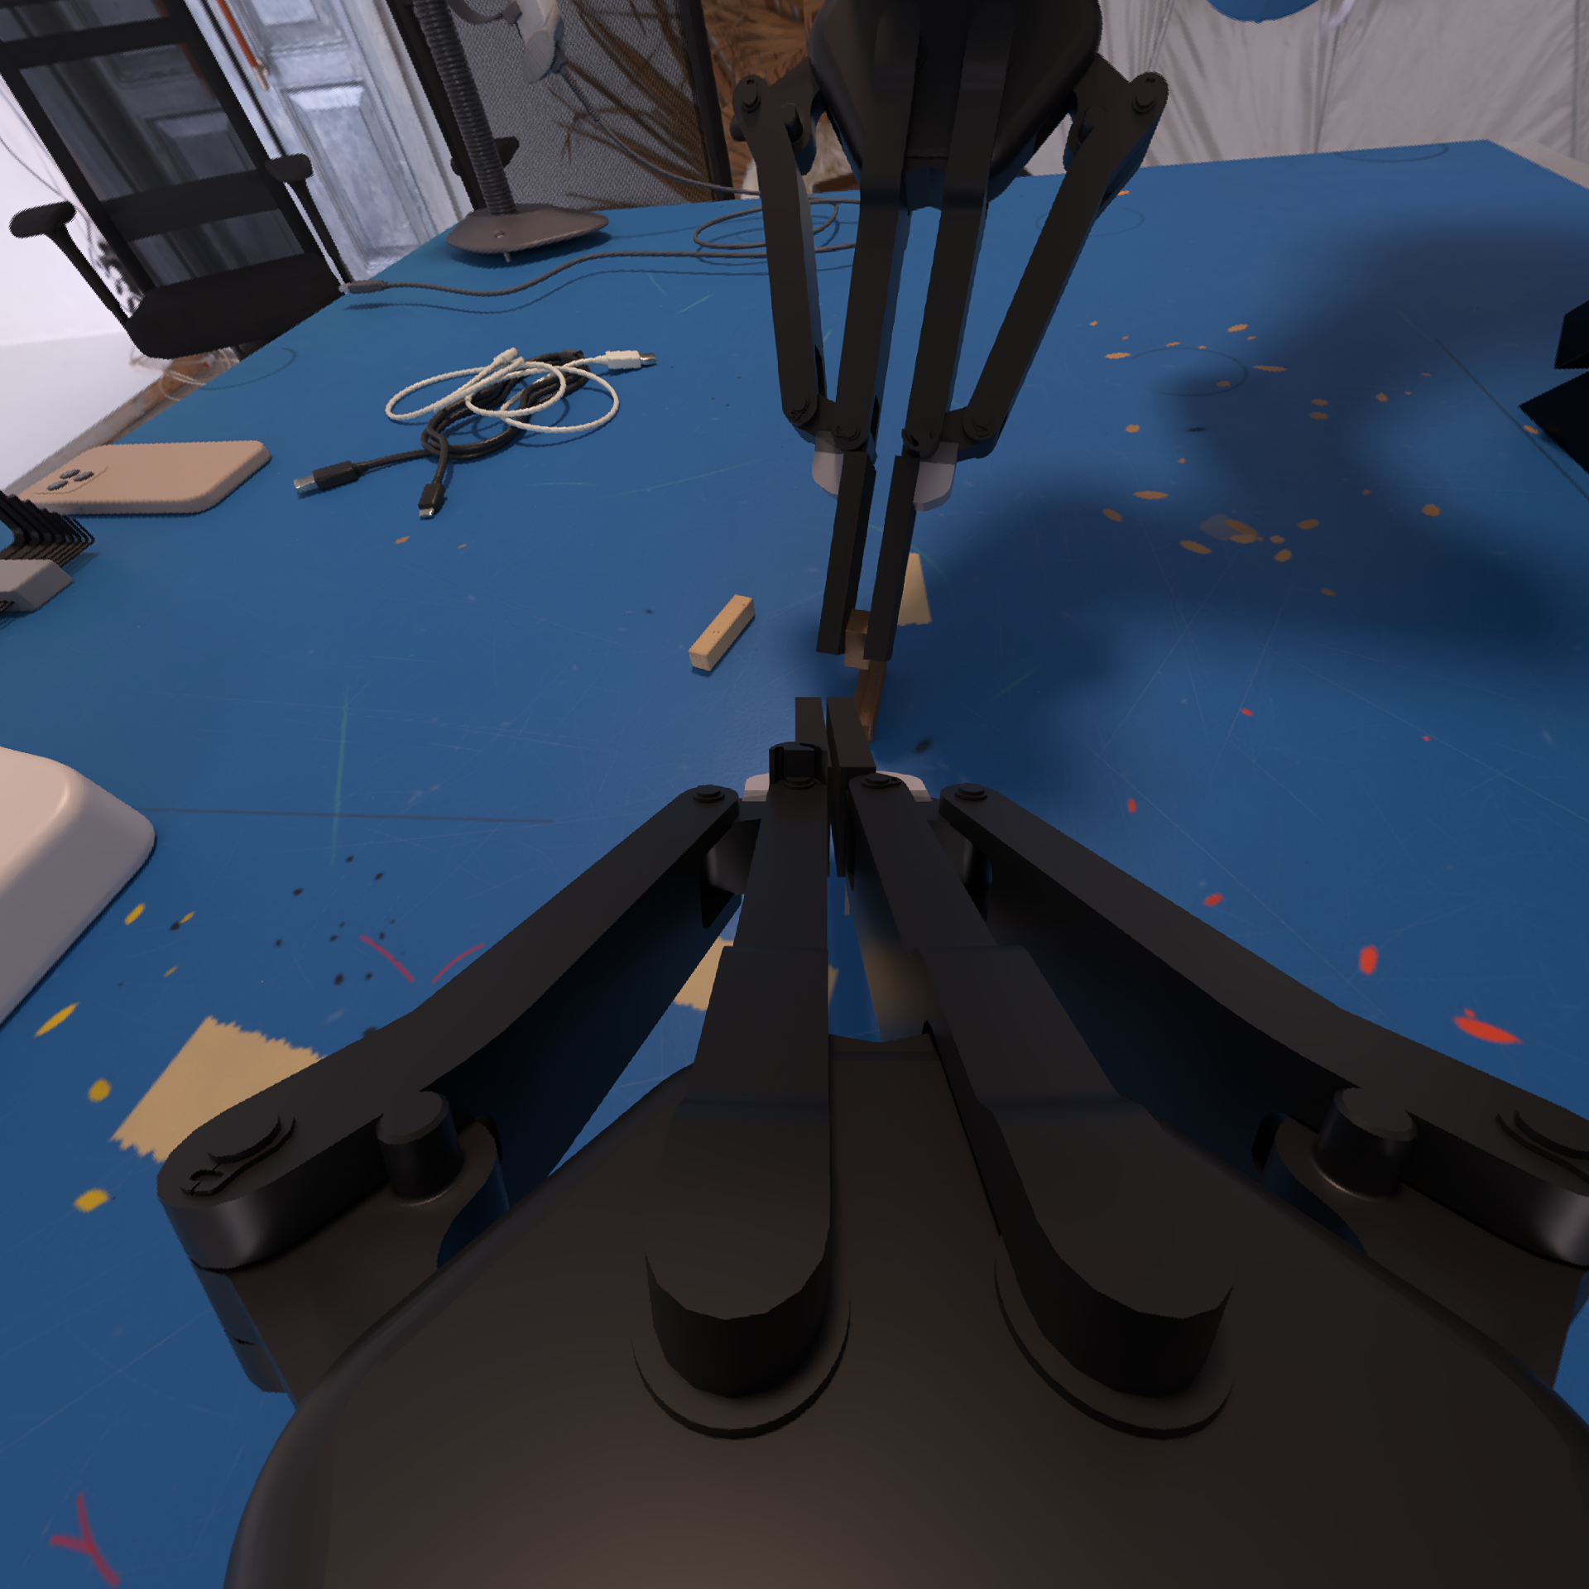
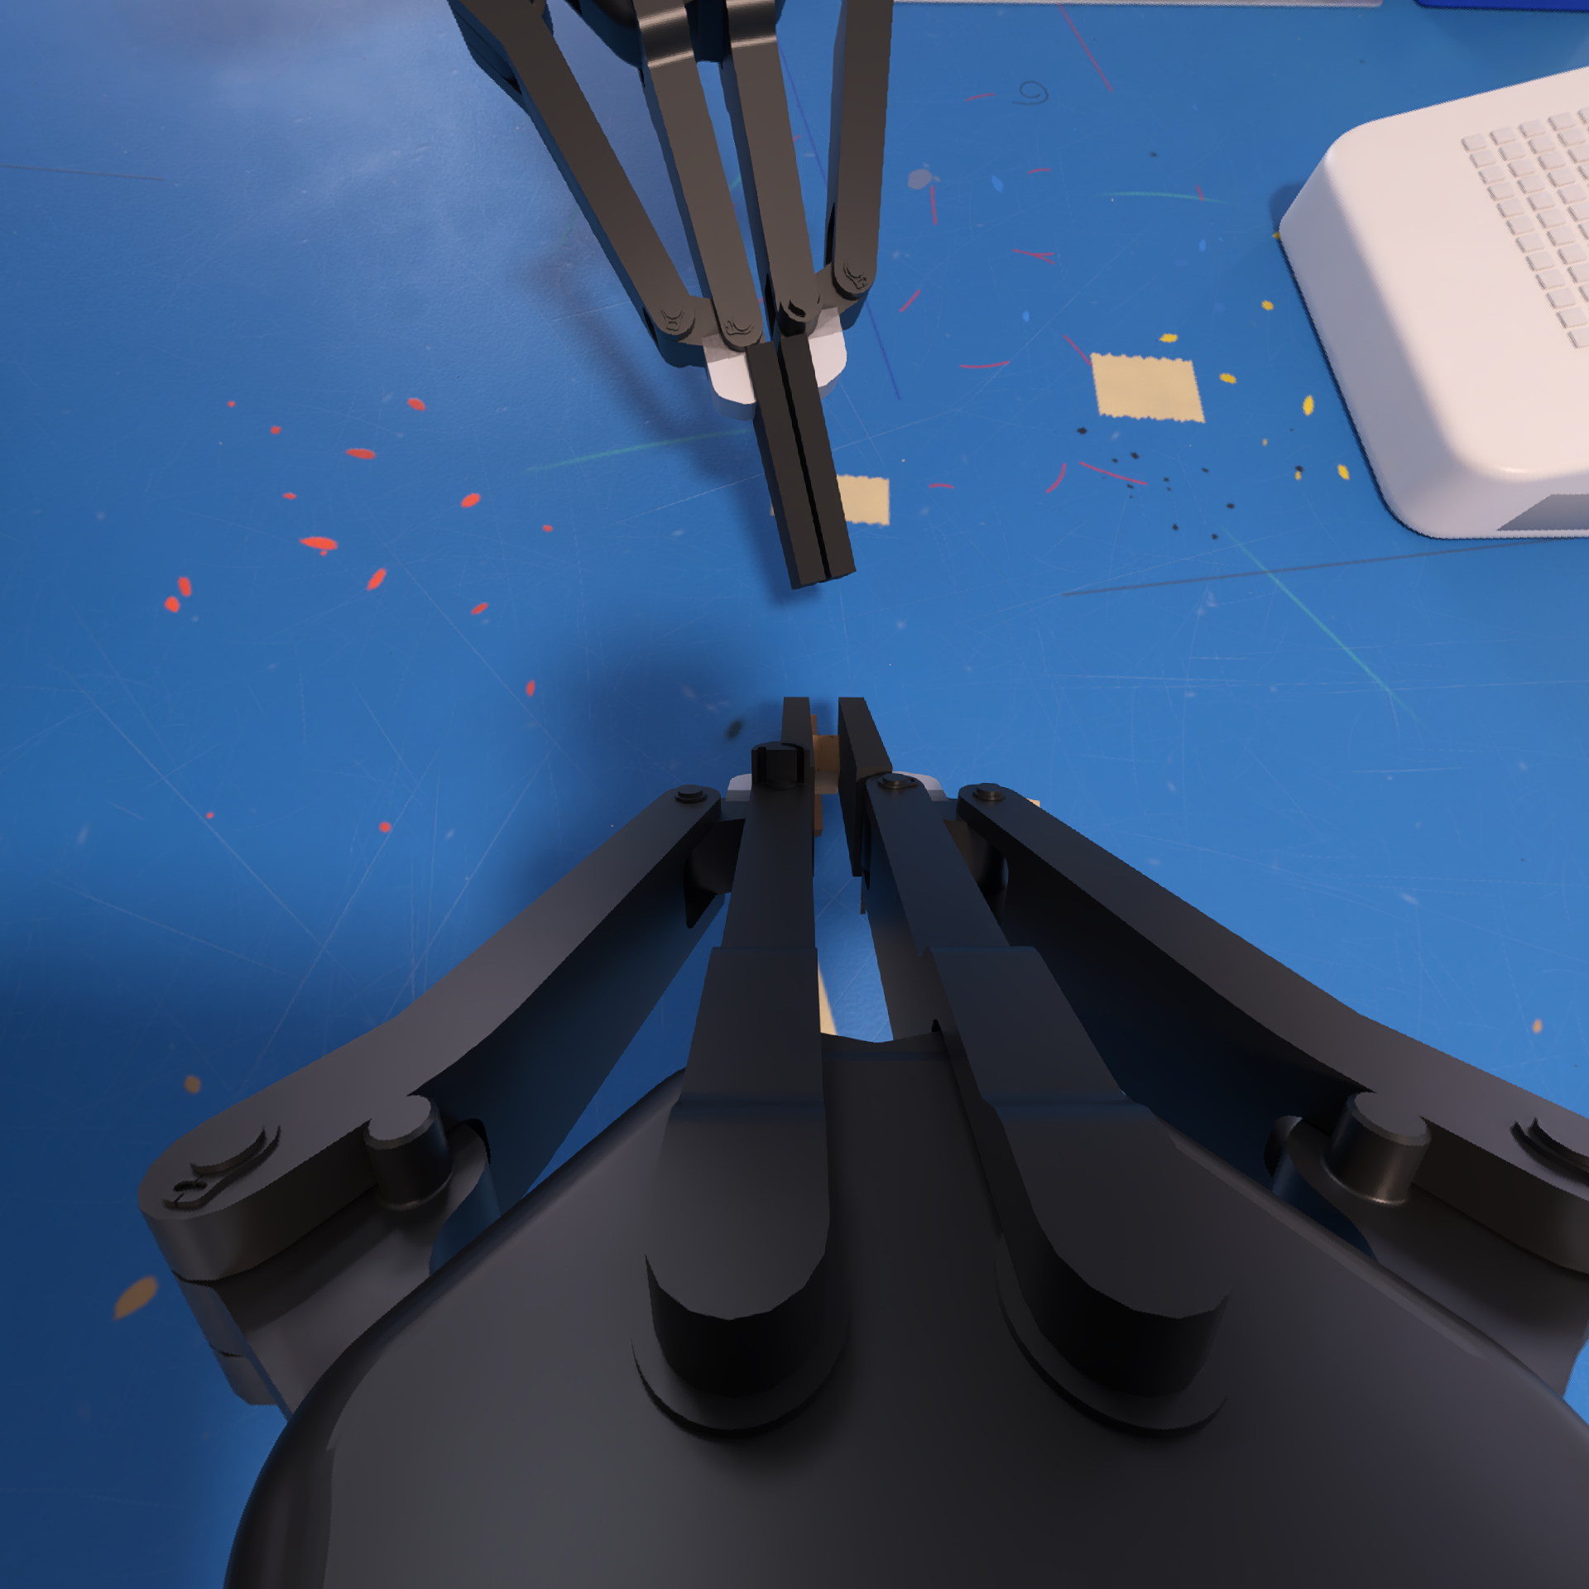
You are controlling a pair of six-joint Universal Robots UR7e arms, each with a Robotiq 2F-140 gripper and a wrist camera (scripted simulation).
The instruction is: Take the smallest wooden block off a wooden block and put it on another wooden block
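My right gripper [image 2: 824,707] is shut on the smallest wooden block [image 2: 824,752], which shows as a sliver between its fingers. In the left wrist view this gripper [image 1: 851,649] reaches down from above, holding the small block [image 1: 855,641] right over a darker upright wooden block [image 1: 868,701]; I cannot tell whether the two touch. A light, long wooden block [image 1: 720,632] lies flat on the blue table [image 1: 516,731] to the left. My left gripper [image 1: 824,707] is shut and empty, its tips just in front of the upright block; it also shows in the right wrist view [image 2: 821,578].
A tangle of white and black cables [image 1: 507,404], a phone in a tan case [image 1: 146,477] and a white device [image 1: 60,860] [image 2: 1462,301] lie to the left. Tan tape patches [image 1: 215,1083] [image 2: 1146,387] are on the table. A lamp base [image 1: 529,228] stands at the far edge.
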